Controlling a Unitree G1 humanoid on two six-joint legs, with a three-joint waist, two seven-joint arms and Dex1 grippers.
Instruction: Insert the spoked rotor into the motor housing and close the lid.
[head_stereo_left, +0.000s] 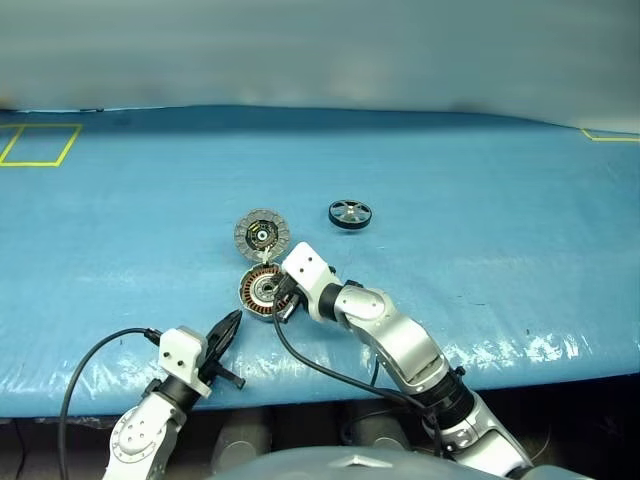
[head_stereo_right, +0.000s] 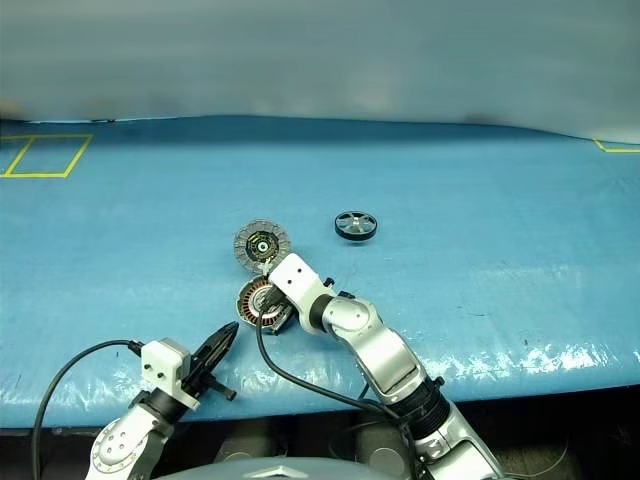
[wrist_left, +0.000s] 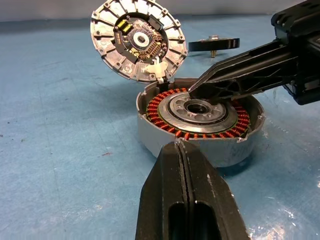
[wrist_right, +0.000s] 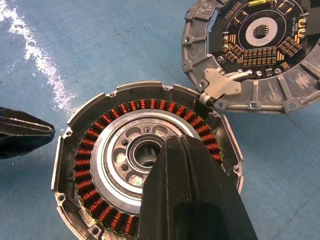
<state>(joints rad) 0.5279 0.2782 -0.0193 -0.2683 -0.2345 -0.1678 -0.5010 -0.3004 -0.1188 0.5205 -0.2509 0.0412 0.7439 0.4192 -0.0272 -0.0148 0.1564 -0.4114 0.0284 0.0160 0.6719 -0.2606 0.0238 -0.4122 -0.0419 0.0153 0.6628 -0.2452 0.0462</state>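
Grey motor housing (wrist_right: 150, 165) under closed right gripper (wrist_right: 172, 145) tip

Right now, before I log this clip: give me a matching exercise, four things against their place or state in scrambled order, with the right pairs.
Things:
1. spoked rotor
2. motor housing
3. lid
4. left gripper

States:
A. swung open, inner face showing
B. shut, empty, just short of the housing
C. alone on the blue table, beyond the housing on the robot's right
D. uncovered, copper windings showing, the shut right gripper over its rim

Pairs: 1-C, 2-D, 3-A, 4-B
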